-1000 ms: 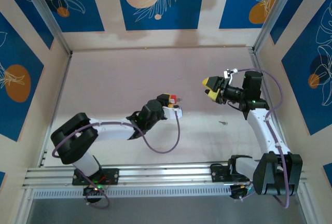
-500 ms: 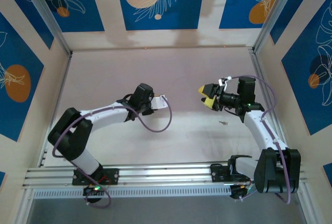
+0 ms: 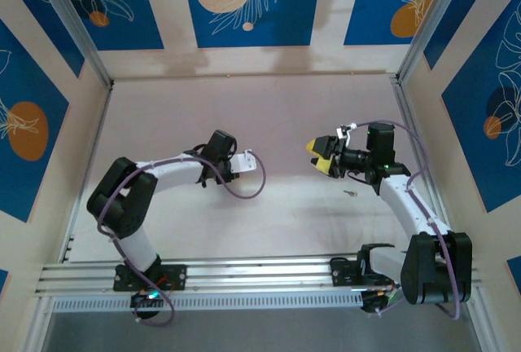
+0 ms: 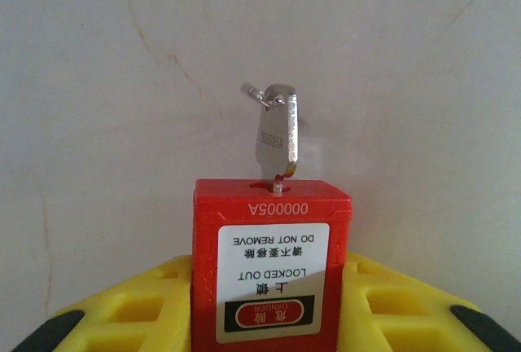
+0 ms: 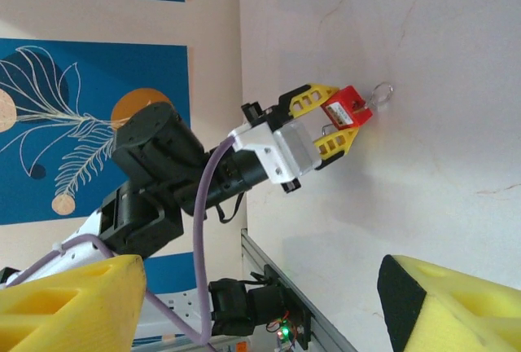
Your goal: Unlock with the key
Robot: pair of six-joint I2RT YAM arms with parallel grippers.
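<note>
Padlock (image 4: 269, 275): 000005A, DO NOT REMOVE, LOCKED OUT

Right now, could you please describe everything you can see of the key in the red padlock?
The key is small, flat, silvery metal, with a stamped code on its bow and a thin wire ring at its end. Its blade sits in the keyhole of the red padlock, the bow standing clear. The left gripper clamps the padlock, not the key.

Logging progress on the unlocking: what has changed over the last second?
The left end effector drew back leftward and rolled its wrist; the open right end effector moved left and nearer, toward it. The left one still holds the red padlock, key inserted.
</note>
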